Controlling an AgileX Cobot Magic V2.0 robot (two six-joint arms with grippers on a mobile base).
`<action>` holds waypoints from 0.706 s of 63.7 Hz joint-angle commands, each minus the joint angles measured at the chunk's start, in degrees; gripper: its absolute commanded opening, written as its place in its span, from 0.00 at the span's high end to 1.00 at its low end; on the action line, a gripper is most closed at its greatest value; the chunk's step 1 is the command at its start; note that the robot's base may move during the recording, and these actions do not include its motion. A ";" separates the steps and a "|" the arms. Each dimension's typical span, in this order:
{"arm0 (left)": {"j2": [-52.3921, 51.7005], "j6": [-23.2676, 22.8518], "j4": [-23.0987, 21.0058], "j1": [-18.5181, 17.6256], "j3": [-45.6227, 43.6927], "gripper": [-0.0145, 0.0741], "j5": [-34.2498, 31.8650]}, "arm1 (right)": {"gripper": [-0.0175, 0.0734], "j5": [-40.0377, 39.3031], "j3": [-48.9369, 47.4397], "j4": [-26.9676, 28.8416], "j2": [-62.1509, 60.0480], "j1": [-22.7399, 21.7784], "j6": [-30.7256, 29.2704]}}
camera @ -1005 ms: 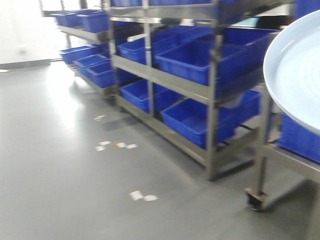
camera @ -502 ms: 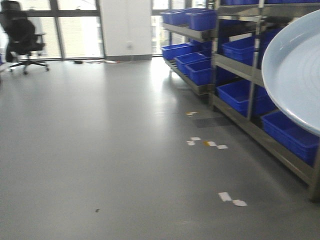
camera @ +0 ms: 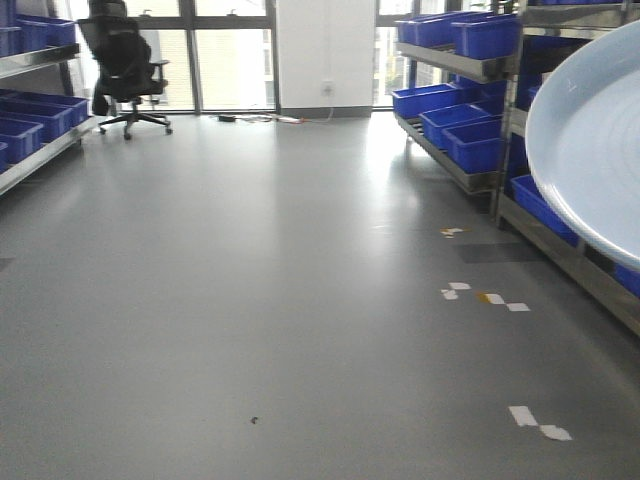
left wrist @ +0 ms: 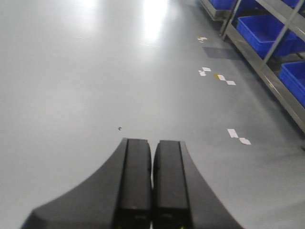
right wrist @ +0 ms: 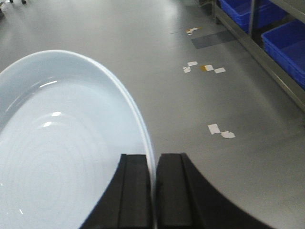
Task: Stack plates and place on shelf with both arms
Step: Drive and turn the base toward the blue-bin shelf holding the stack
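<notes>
A large pale bluish-white plate [right wrist: 62, 143] hangs tilted over the grey floor, and my right gripper [right wrist: 153, 156] is shut on its rim. In the front view the same plate [camera: 590, 140] fills the right edge, with faint rings inside it. My left gripper [left wrist: 152, 141] is shut with nothing between its fingers and hovers over bare floor. A metal shelf rack [camera: 470, 65] loaded with blue bins runs along the right side, a little way from both grippers.
Another rack with blue bins [camera: 30, 110] stands at the far left. A black office chair [camera: 125, 60] sits by the back windows. White tape scraps [camera: 485, 297] lie on the floor near the right rack. Blue bins [right wrist: 286, 38] fill its low shelf.
The front view has swung left: the close rack slid off to the right, and open floor, the chair and the left rack came into view. The plate stays at the right edge.
</notes>
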 commanded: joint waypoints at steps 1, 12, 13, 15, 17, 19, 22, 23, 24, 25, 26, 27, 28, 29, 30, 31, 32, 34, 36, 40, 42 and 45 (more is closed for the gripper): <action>0.14 -0.48 -0.53 0.14 -1.73 0.73 -4.57 | 0.75 -5.52 -1.70 -0.12 0.26 -0.26 -0.09; 0.14 -0.48 -0.53 0.14 -1.73 0.73 -4.57 | 0.75 -5.52 -1.70 -0.12 0.26 -0.26 -0.09; 0.14 -0.48 -0.53 0.14 -1.73 0.73 -4.57 | 0.75 -5.52 -1.70 -0.12 0.26 -0.26 -0.09; 0.14 -0.48 -0.53 0.14 -1.73 0.73 -4.57 | 0.75 -5.52 -1.70 -0.12 0.26 -0.26 -0.09; 0.14 -0.48 -0.53 0.14 -1.73 0.73 -4.57 | 0.75 -5.52 -1.70 -0.12 0.26 -0.26 -0.09; 0.14 -0.48 -0.53 0.14 -1.73 0.73 -4.57 | 0.75 -5.52 -1.70 -0.12 0.26 -0.26 -0.09; 0.14 -0.48 -0.53 0.14 -1.73 0.73 -4.57 | 0.75 -5.52 -1.70 -0.12 0.26 -0.26 -0.09; 0.14 -0.48 -0.53 0.14 -1.73 0.73 -4.57 | 0.75 -5.52 -1.70 -0.12 0.26 -0.26 -0.09; 0.14 -0.48 -0.53 0.14 -1.73 0.73 -4.57 | 0.75 -5.52 -1.70 -0.12 0.26 -0.26 -0.09; 0.14 -0.48 -0.53 0.14 -1.73 0.73 -4.57 | 0.75 -5.52 -1.70 -0.12 0.26 -0.26 -0.09; 0.14 -0.48 -0.53 0.14 -1.73 0.73 -4.57 | 0.75 -5.52 -1.70 -0.12 0.26 -0.26 -0.09; 0.14 -0.48 -0.53 0.14 -1.73 0.73 -4.57 | 0.75 -5.52 -1.70 -0.12 0.26 -0.26 -0.09; 0.14 -0.48 -0.53 0.14 -1.73 0.73 -4.57 | 0.75 -5.52 -1.70 -0.12 0.26 -0.26 -0.09; 0.14 -0.48 -0.53 0.14 -1.73 0.73 -4.57 | 0.75 -5.52 -1.70 -0.12 0.26 -0.26 -0.09; 0.14 -0.48 -0.53 0.14 -1.73 0.73 -4.57 | 0.75 -5.52 -1.70 -0.12 0.26 -0.26 -0.09; 0.14 -0.48 -0.53 0.14 -1.73 0.73 -4.57 | 0.75 -5.52 -1.70 -0.12 0.26 -0.26 -0.09; 0.14 -0.48 -0.53 0.14 -1.73 0.73 -4.57 | 0.75 -5.52 -1.70 -0.12 0.26 -0.26 -0.09; 0.14 -0.48 -0.53 0.14 -1.73 0.73 -4.57 | 0.75 -5.52 -1.70 -0.12 0.26 -0.26 -0.09; 0.14 -0.48 -0.53 0.14 -1.73 0.73 -4.57 | 0.75 -5.52 -1.70 -0.12 0.26 -0.26 -0.09; 0.14 -0.48 -0.53 0.14 -1.73 0.73 -4.57 | 0.75 -5.52 -1.70 -0.12 0.26 -0.26 -0.09; 0.14 -0.48 -0.53 0.14 -1.73 0.73 -4.57 | 0.75 -5.52 -1.70 -0.12 0.26 -0.26 -0.09; 0.14 -0.48 -0.53 0.14 -1.73 0.73 -4.57 | 0.75 -5.52 -1.70 -0.12 0.26 -0.26 -0.09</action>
